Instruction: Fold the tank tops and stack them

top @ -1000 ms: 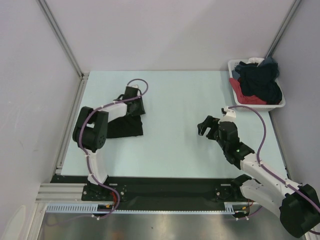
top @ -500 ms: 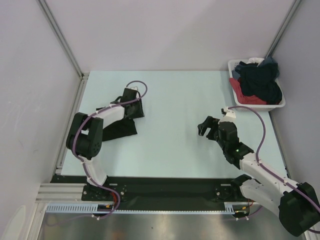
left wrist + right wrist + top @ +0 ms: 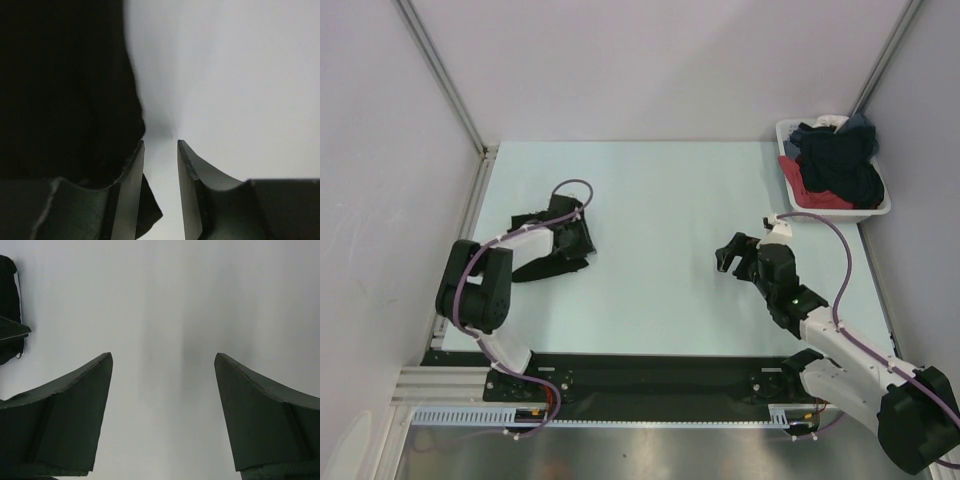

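The pale surface (image 3: 660,190) carries little. At its far right corner a white basket (image 3: 885,205) holds a heap of dark and red clothes. I cannot pick out the striped tank top, which lies under the black one.

The black tank top (image 3: 548,268) lies folded at the left, partly under my left arm. I judge the job to be late: the black top is folded on the striped one, and my left arm is adjusting the stack.

From above, the left tool (image 3: 575,235) sits low over the black fabric, but its jaws are hidden. The left wrist view shows them slightly parted with bare surface in the gap and the cloth just outside one finger, so it grips nothing. The right tool (image 3: 728,256) hangs wide apart and empty over bare surface, well apart from both garment and basket.
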Robot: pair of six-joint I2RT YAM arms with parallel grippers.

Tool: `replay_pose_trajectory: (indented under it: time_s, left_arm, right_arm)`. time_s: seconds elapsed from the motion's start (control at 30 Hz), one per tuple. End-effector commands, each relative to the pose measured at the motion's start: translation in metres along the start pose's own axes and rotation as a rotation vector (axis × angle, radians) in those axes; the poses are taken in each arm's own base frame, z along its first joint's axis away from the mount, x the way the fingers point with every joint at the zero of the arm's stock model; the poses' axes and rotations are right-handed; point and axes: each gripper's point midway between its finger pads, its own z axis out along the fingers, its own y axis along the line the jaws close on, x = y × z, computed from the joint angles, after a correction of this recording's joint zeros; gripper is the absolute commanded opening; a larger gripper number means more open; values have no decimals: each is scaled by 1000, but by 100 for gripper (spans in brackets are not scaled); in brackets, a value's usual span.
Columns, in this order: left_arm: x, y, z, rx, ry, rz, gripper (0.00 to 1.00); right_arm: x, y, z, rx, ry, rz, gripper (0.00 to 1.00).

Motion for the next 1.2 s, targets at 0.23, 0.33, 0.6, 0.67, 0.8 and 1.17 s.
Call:
replay_pose_trajectory:
  time_s: [0.23,0.33,0.6,0.67,0.8,1.17]
  left_arm:
    - [-22,83,-50,-126,-142,-261,41]
    - [-25,64,-56,-29,-155,-220,44]
    - [-8,-25,-84,138,-258,35,63]
    - [-5,-37,-91,141,-298,92,64]
    - [24,-72,-104,208,-359,266,90]
    - [60,-75,-155,429,-551,359,100]
  right_arm:
    - [-13,6,-7,-37,-50,26,87]
    - [-12,7,-6,-41,-46,23,87]
    - [-12,0,-5,-13,-56,13,88]
    - [-13,1,-5,-19,-63,7,88]
    - [-15,18,-6,-117,-68,-18,91]
    - [-37,-2,-35,-93,-262,-21,100]
